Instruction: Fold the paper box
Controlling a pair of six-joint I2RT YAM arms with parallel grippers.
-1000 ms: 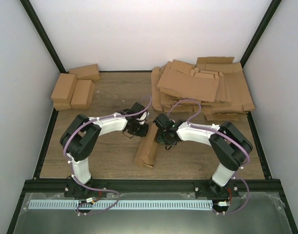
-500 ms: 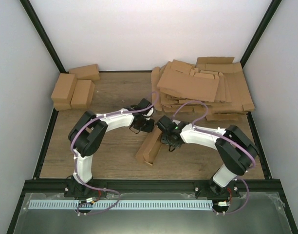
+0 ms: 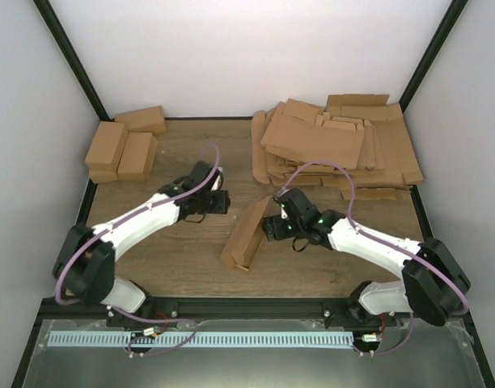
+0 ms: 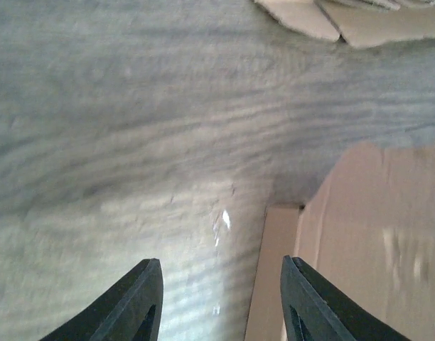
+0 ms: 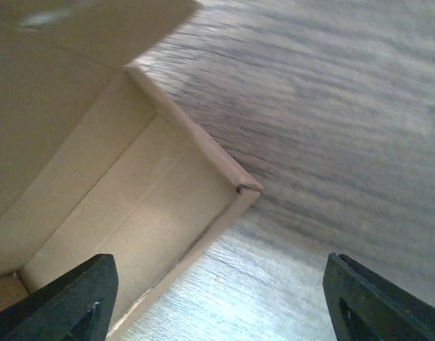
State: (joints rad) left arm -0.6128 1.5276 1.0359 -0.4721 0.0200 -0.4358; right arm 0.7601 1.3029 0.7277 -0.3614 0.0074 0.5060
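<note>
Overhead, both arms are pulling back from the paper box (image 3: 246, 234), lying on the table (image 3: 183, 263) between them. Left wrist: left gripper (image 4: 221, 298) is opening, empty, box just beside it. Right wrist: right gripper (image 5: 217, 298) is gaping, empty, likely readying a regrasp.

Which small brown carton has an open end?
The paper box lying diagonally alone in the middle; the cartons grouped at the far left look closed.
</note>
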